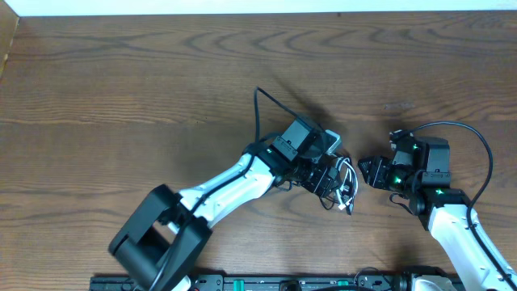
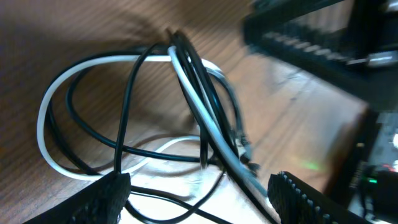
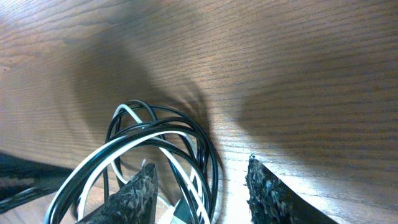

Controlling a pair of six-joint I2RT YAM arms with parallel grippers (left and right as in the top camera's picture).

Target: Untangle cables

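Here, the left end effector (image 1: 333,174) sits over the middle of the wooden tabletop (image 1: 121,89), its arm slanting in from the near left edge. In its wrist view the two fingers (image 2: 109,196) stand wide apart at the bottom corners and pinch nothing. The white cable (image 2: 42,124) lies on the wood between and beyond them, making a rounded loop at the left of that view. It then runs as a straight strand down toward the right finger. The black cable (image 2: 124,106) crosses it several times, and the strands bunch together at one peak near the top centre. From overhead the two form a small knot of loops just right of the left end effector, in the gap between the arms. The right end effector (image 3: 202,186) faces the knot from the right, close by. Its fingers are only partly open and close on nothing. Black and white loops lie on the wood before them, some strands running past the finger at the left of that view. The other finger has bare tabletop in front of it. A thicker black wire (image 1: 477,149) arcs over the right arm.
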